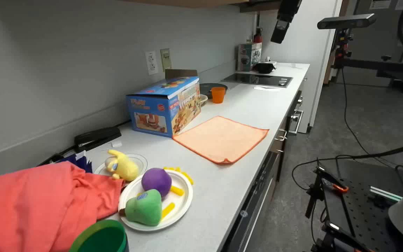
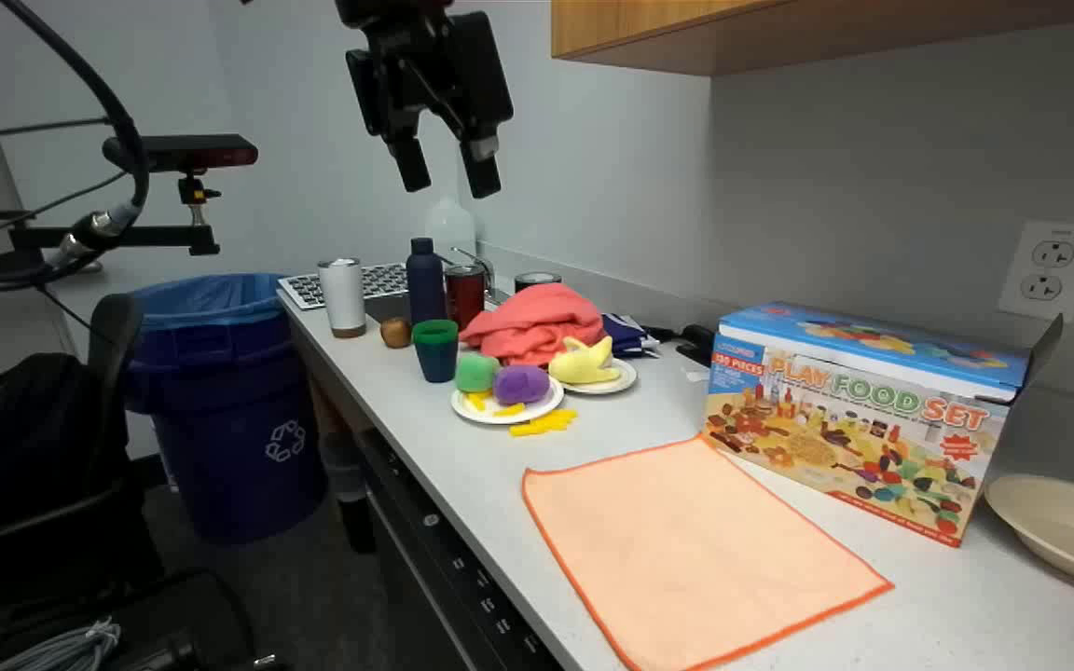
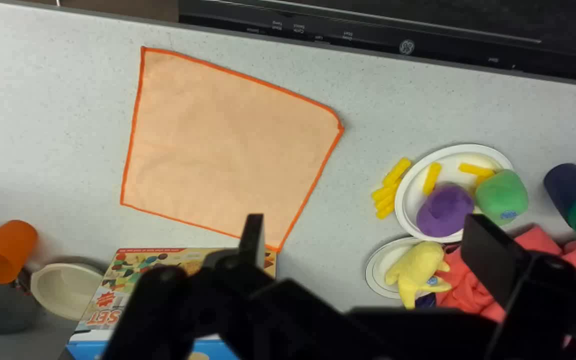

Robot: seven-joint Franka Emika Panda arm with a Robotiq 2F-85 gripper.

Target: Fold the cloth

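A light orange cloth with a darker orange hem lies spread flat and unfolded on the white counter, in both exterior views (image 1: 221,140) (image 2: 695,550) and in the wrist view (image 3: 223,145). One corner near the counter's front edge is slightly curled up. Another corner touches or nearly touches the base of the blue box. My gripper (image 2: 448,180) is high above the counter with its fingers apart and nothing between them. In the wrist view the gripper (image 3: 363,222) is wide open, and its left finger overlaps the cloth's corner by the box. It also shows at the top of an exterior view (image 1: 279,35).
A blue play food box (image 1: 152,113) stands by the wall beside the cloth. A white plate (image 3: 403,200) holds plush and yellow toy food. A coral cloth bundle (image 2: 537,321), a green-rimmed cup (image 2: 434,349) and an orange cup (image 1: 218,94) stand around. A cabinet (image 2: 779,33) hangs above.
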